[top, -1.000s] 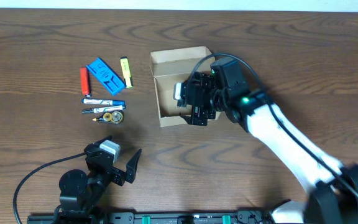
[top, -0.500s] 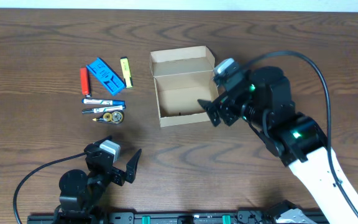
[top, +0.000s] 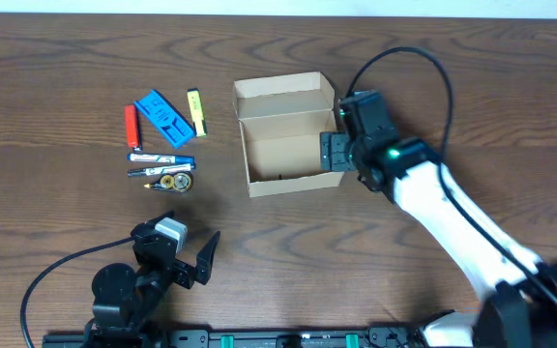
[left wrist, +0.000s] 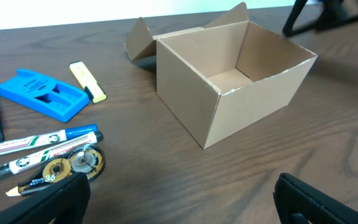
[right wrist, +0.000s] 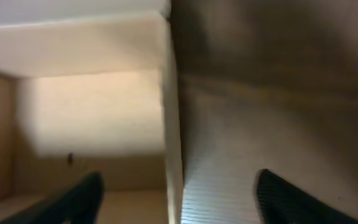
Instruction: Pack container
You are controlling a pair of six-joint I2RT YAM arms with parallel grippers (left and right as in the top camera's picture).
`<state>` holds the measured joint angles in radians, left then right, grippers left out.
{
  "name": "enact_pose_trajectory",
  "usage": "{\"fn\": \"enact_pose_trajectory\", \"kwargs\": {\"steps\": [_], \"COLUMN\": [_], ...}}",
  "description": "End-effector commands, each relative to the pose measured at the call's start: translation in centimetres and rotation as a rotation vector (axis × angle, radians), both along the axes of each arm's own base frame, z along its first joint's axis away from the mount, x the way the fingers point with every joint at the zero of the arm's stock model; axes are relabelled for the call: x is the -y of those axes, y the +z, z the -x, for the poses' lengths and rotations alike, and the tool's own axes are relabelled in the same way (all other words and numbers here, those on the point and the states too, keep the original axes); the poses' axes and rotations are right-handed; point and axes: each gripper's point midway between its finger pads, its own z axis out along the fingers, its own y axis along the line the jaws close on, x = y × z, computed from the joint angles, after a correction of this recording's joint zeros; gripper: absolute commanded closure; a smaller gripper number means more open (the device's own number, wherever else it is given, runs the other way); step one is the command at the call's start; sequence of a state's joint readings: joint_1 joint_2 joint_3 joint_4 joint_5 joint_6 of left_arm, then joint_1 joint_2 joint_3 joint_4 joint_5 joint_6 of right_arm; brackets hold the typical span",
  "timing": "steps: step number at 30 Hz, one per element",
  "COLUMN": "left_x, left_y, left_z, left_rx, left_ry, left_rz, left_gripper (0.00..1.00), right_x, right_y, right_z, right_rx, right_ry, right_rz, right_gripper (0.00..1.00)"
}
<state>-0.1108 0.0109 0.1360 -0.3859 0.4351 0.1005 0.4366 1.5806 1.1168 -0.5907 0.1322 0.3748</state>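
Note:
The container [top: 292, 184], a tan cardboard box, stands open mid-table with its lid flap [top: 283, 91] folded back. It also shows in the left wrist view [left wrist: 247, 112]. My right gripper [top: 333, 153] is open and straddles the box's right wall [right wrist: 169, 124], one finger inside and one outside. My left gripper [top: 190, 253] is open and empty low near the front edge, well left of the box; its fingers [left wrist: 179, 202] frame bare table. The box interior looks empty apart from a small dark speck [right wrist: 70, 158].
Left of the box lie a red stapler [top: 131, 125], a blue plastic piece [top: 165, 118], a yellow highlighter [top: 196, 112], two pens [top: 161, 159] and small yellow discs [top: 175, 181]. They also show in the left wrist view [left wrist: 42, 93]. A black cable [top: 395, 58] loops over the right arm.
My right gripper was inside the box, then moved out to the right, and now sits over the box's right wall. The left arm has not moved.

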Motion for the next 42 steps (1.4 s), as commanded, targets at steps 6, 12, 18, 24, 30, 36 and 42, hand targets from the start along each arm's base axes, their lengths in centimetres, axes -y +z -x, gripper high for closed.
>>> {"fn": "enact_pose_trajectory", "kwargs": {"steps": [6, 12, 18, 24, 30, 36, 42], "left_x": [-0.1, -0.1, -0.1, -0.1, -0.1, -0.1, -0.1], "left_y": [-0.9, -0.9, -0.9, -0.9, -0.9, -0.9, -0.9], "left_z": [0.0, 0.0, 0.0, 0.0, 0.0, 0.0, 0.0], "left_rx": [-0.023, -0.023, -0.023, -0.023, -0.023, -0.023, -0.023], "left_ry": [0.006, 0.006, 0.006, 0.006, 0.006, 0.006, 0.006], "left_rz": [0.013, 0.013, 0.013, 0.013, 0.013, 0.013, 0.013], "left_gripper": [0.05, 0.05, 0.05, 0.05, 0.05, 0.05, 0.05], "right_x": [0.4, 0.4, 0.4, 0.5, 0.5, 0.5, 0.6], "right_y": [-3.3, -3.2, -3.3, -3.5, -3.5, -3.5, -3.6], "right_z": [0.0, -0.1, 0.1, 0.4, 0.4, 0.4, 0.6], "right_rx": [-0.081, -0.078, -0.091, -0.101, -0.103, -0.101, -0.106], "right_ry": [-0.133, -0.145, -0.182, -0.189, -0.192, -0.148, -0.099], "right_rz": [-0.018, -0.027, -0.046, -0.044, -0.044, -0.021, 0.007], "right_gripper": [0.62, 0.79, 0.90, 0.92, 0.86, 0.99, 0.99]}}
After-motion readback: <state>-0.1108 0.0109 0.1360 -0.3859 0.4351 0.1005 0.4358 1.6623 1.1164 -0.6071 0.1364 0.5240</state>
